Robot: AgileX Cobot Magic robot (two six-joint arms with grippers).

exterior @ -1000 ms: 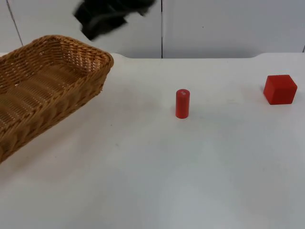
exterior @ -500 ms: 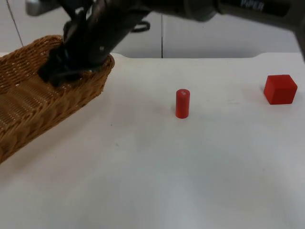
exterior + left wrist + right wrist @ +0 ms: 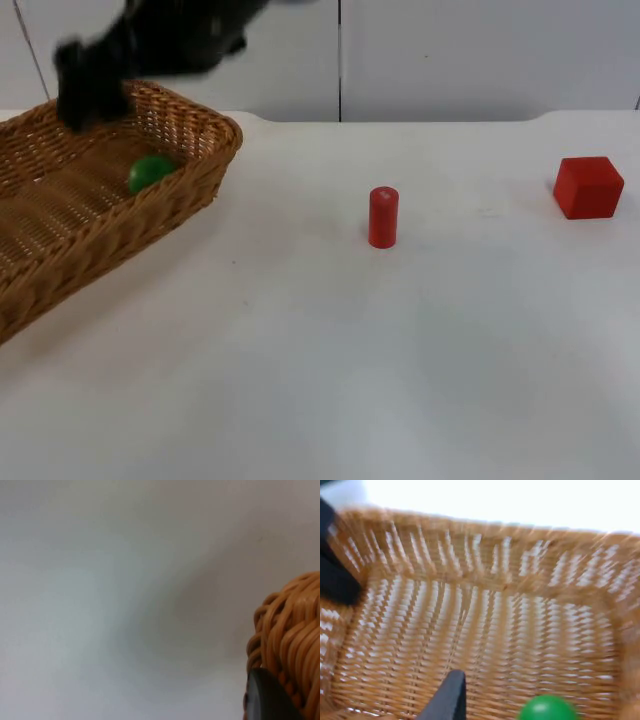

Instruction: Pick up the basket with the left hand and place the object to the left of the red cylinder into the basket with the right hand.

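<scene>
On the near part of the white worktop (image 3: 330, 380) I see nothing that belongs to the job; going back from there, the red cylinder (image 3: 383, 217) stands upright about mid-table, with a red cube (image 3: 588, 187) well apart from it toward the right edge. To the cylinder's left the wicker basket (image 3: 95, 205) sits tilted, its near end running out of my top view, which I read as the left tool (image 3: 265, 700) carrying it: the left wrist view shows a dark fingertip pressed against the woven rim (image 3: 290, 630), so I judge that tool clenched on the basket. A green ball (image 3: 150, 172) lies inside the basket on its woven floor, close to the near side wall; the right wrist view shows only part of it (image 3: 547, 709), at the bottom edge. The right tool (image 3: 92, 85) is a dark blur above the basket's far rim, and I cannot tell how its fingers stand. By my judgement the drop is made and the task is all but finished; what remains is getting the right arm clear.
</scene>
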